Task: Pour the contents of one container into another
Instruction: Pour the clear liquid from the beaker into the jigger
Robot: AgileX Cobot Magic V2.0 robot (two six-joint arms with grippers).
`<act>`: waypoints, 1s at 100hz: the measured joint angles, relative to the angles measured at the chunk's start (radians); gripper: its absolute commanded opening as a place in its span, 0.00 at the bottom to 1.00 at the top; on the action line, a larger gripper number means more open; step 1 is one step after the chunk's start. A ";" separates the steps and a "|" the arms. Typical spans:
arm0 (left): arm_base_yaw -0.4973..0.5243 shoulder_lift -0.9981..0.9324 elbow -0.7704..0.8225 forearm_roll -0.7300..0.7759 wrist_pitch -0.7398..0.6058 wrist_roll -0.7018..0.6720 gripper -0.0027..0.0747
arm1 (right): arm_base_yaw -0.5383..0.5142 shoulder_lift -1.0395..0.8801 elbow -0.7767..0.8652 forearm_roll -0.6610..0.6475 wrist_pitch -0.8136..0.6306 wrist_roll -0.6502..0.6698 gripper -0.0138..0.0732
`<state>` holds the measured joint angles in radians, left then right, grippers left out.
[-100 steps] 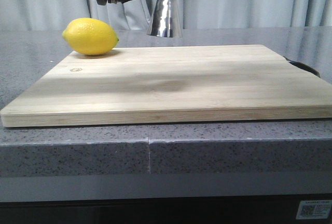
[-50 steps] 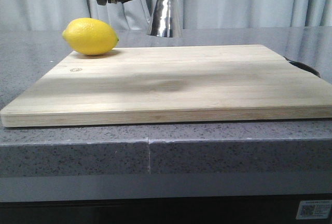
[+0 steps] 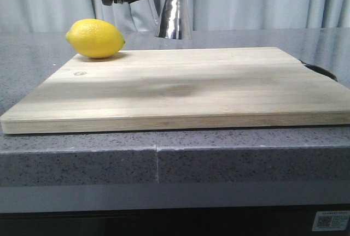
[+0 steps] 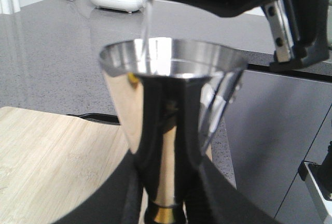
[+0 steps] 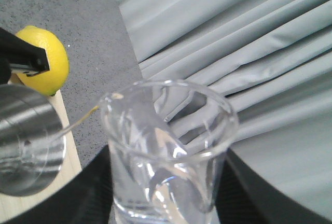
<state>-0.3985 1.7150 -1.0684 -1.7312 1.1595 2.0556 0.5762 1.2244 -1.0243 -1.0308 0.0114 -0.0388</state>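
In the left wrist view my left gripper [image 4: 166,185] is shut on the waist of the steel jigger [image 4: 171,84], just above its gold band [image 4: 165,214]. The jigger stands upright with its open cup facing up. In the right wrist view my right gripper [image 5: 166,195] is shut on the clear glass beaker [image 5: 168,146], which is tilted. A thin stream of liquid [image 5: 78,123] runs from its pour lip into the jigger [image 5: 23,146]. The stream [image 4: 148,22] drops into the cup. In the front view only the jigger's lower cone [image 3: 174,20] shows under the dark arms.
A yellow lemon [image 3: 95,38] lies at the far left corner of the wooden cutting board [image 3: 180,88], which rests on the grey stone counter [image 3: 82,165]. A black object [image 3: 322,72] pokes out behind the board's right edge. Grey curtains hang behind.
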 measured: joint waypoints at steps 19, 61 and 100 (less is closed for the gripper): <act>0.000 0.000 0.000 0.000 0.000 0.000 0.01 | 0.000 0.000 0.000 -0.013 -0.011 0.000 0.44; 0.000 0.000 0.000 0.000 0.000 0.000 0.01 | 0.000 0.000 0.000 -0.041 -0.011 0.000 0.44; 0.000 0.000 0.000 0.000 0.000 0.000 0.01 | 0.000 0.000 0.000 -0.074 -0.011 0.000 0.44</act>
<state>-0.3985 1.7150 -1.0684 -1.7312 1.1595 2.0556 0.5762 1.2244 -1.0243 -1.1052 0.0000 -0.0388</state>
